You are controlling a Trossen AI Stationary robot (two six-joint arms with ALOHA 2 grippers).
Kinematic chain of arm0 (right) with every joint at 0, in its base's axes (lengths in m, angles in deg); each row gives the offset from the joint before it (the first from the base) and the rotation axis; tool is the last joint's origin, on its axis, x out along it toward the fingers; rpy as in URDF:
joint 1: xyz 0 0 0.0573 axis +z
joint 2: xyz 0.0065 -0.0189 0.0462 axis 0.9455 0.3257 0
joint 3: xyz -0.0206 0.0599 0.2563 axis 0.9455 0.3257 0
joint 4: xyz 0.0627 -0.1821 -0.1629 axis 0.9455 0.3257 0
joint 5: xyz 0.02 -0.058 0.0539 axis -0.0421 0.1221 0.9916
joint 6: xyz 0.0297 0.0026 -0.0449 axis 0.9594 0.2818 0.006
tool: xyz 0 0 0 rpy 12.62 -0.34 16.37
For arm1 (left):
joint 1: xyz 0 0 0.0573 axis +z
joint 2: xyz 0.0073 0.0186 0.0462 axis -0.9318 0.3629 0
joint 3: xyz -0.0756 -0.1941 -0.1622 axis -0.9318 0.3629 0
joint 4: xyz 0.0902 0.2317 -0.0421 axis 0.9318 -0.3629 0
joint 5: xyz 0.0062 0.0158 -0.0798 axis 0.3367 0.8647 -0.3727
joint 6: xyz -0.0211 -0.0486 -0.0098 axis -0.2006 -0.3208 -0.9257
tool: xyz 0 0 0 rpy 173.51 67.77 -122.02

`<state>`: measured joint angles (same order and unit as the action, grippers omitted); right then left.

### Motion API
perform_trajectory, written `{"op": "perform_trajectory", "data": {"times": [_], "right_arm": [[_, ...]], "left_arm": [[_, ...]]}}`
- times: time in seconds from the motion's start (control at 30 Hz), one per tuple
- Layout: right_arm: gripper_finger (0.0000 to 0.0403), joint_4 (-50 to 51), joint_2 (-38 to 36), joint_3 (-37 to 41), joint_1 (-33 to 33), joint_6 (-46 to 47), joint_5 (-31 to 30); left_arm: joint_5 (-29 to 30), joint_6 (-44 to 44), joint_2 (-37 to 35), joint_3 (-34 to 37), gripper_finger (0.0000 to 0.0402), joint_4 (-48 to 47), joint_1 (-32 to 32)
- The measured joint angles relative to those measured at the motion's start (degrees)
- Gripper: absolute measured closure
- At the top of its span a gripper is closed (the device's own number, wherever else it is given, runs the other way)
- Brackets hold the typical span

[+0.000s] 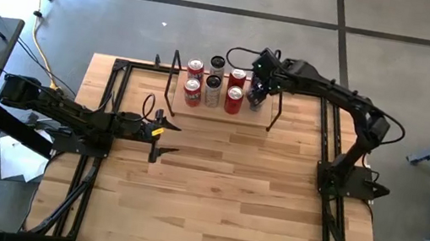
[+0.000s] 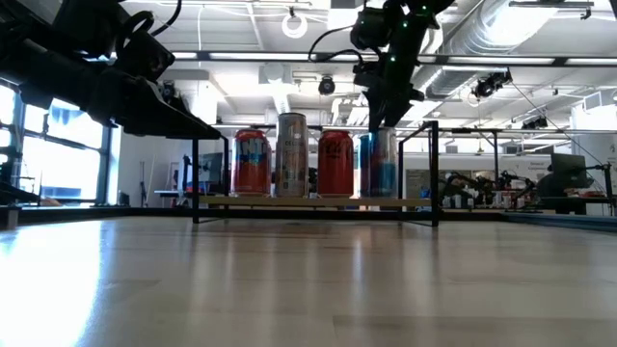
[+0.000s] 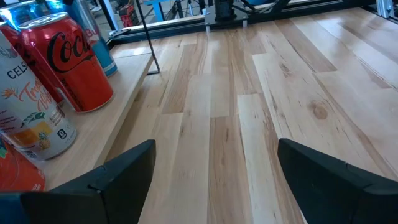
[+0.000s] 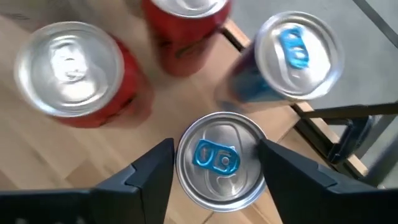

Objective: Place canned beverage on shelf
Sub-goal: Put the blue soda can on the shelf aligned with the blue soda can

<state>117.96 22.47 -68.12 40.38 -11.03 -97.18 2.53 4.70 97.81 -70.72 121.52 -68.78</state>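
While the right arm reaches over the far right end of the shelf, the left arm waits low above the bare table.

Right gripper [image 4: 217, 165]: its two dark fingers hover over a silver-topped can with a blue pull tab [image 4: 219, 160]. The jaws are spread less wide than the can's top, and the fingertips hover just above the rim, so they do not pinch it.

Canned beverage: the blue-tabbed can stands upright under the right jaws, on the low light-wood shelf board with black wire end frames [image 1: 218, 114]. In the low view it shows as a blue and silver can [image 2: 378, 164] at the right end of the row.

Neighbours beyond the right jaws: a second blue-tabbed can [image 4: 298, 53] stands just past the fingertips to one side. A red can with a plain silver top [image 4: 69, 65] stands to the other side, and another red can [image 4: 186, 31] sits farther ahead.

Left gripper [image 3: 214, 180]: jaws spread wide, with only the pale wooden tabletop [image 3: 261, 112] between them.

Beside the left jaws: a red Coca-Cola can [image 3: 71, 62] and a white can with orange print [image 3: 31, 112] stand on the shelf board, off to one side of the fingers and apart from them.
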Motion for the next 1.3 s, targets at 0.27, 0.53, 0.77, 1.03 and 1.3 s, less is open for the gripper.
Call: {"op": "perform_trajectory", "data": {"times": [0.27, 0.53, 0.77, 1.03, 1.3], "right_arm": [[0.0142, 1.3, 0.3, -4.0, 3.7, -1.5, -1.0], [0.0092, 4.7, 0.9, -4.5, 3.1, -1.4, -2.1], [0.0091, 5.2, 3.5, -4.5, 1.8, -1.1, -1.2], [0.0120, 5.1, 4.3, -4.5, 1.7, -2.8, -0.7], [0.0177, 4.9, 4.2, -4.5, 1.7, -11.1, -0.4]], "left_arm": [[0.0, 0.0, 0.0, 0.0, 0.0074, 0.0, 0.0], [0.0, -0.2, 0.0, 0.0, 0.0074, -0.1, 0.0], [0.0, -0.4, 0.0, 0.0, 0.0074, -0.3, 0.0], [0.0, -0.4, 0.0, 0.0, 0.0074, -0.3, 0.0], [0.0, -0.4, 0.0, 0.0, 0.0074, -0.2, 0.0]]}}
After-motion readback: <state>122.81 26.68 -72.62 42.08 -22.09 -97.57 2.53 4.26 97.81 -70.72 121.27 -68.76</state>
